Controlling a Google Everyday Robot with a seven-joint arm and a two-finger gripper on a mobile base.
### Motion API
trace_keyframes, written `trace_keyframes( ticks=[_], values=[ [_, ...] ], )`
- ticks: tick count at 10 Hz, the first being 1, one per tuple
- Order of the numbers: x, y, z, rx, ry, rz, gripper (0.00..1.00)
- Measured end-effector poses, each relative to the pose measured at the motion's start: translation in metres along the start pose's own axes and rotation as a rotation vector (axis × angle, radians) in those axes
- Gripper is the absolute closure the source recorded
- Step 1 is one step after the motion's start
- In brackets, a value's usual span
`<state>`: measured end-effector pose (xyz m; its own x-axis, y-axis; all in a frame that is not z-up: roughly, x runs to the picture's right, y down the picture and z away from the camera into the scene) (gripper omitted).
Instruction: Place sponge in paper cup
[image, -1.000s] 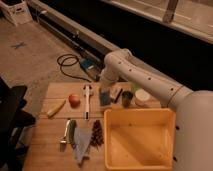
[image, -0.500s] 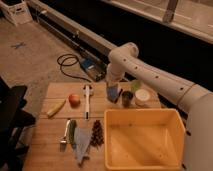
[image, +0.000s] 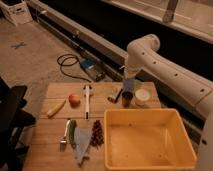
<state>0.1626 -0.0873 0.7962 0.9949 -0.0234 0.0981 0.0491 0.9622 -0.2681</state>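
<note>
The single camera view looks down on a pale wooden table (image: 50, 150). The white robot arm (image: 165, 70) reaches in from the right and bends down to its claw (image: 128, 84), which hangs over the table's far edge. The claw is clenched. One small blue rectangular sponge (image: 129, 87) shows right at the claw's lower end. It is being grasped.

Three cups stand close to the claw:
- One narrow dark cup (image: 127, 99) is directly below the claw and nearer the camera.
- One short, wide, white paper cup (image: 142, 96) is just to the right of the dark cup, below and right of the claw.
- One pale green cup (image: 136, 84) is tight beside the claw on its right, partly hidden.

One dark-and-pale oblong block (image: 116, 94) lies just left of and below the claw. One large yellow plastic bin (image: 150, 157) sits well below the claw, nearer the camera.

Further left of the claw lie several single things:
- a long white utensil (image: 87, 97)
- a round reddish fruit (image: 74, 100)
- a yellow banana (image: 56, 107)

Below and to the left of the claw, near the table's front, are four more single things:
- a dark cone-like cluster (image: 96, 133)
- a grey-blue cloth (image: 82, 145)
- a green oblong vegetable (image: 72, 131)
- a metal utensil (image: 66, 136)

On the floor, up and to the left of the claw, sits one blue device (image: 90, 66) with one black coiled cable (image: 65, 62).
</note>
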Motion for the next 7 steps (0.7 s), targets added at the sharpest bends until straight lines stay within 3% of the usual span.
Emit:
trace_keyframes(
  ticks=[4,7],
  values=[
    [0.072,0.006,-0.013,0.031,0.061,0.160,1.00],
    [0.097,0.030,-0.020,0.030,0.088,0.271,1.00]
  ],
)
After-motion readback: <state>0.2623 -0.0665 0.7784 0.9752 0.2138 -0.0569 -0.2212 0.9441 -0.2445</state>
